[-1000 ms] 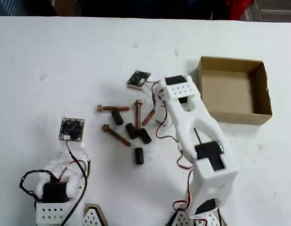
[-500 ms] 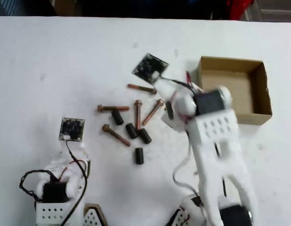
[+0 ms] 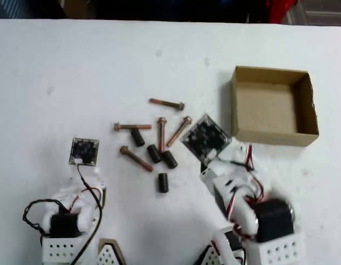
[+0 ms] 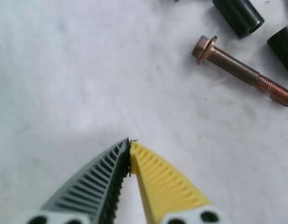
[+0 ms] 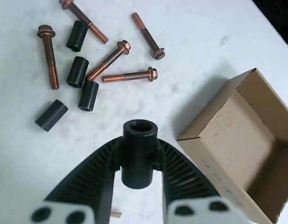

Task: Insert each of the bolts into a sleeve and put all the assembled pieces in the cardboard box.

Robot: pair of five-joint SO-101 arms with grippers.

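Clamping a black sleeve (image 5: 138, 161) between its fingers, the right gripper (image 5: 139, 142) is hanging over the white table (image 3: 76, 61), beside the cardboard box (image 3: 275, 135). Five bolts (image 5: 127, 75) and four other sleeves (image 5: 78, 71) are lying loose near the box. The left gripper (image 4: 130, 142) is keeping its jaws together, near one bolt (image 4: 242, 70).

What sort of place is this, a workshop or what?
Probably a robotics lab or hobby workbench: two white robot arms at a white table, loose copper bolts and black sleeves, and a small cardboard box.
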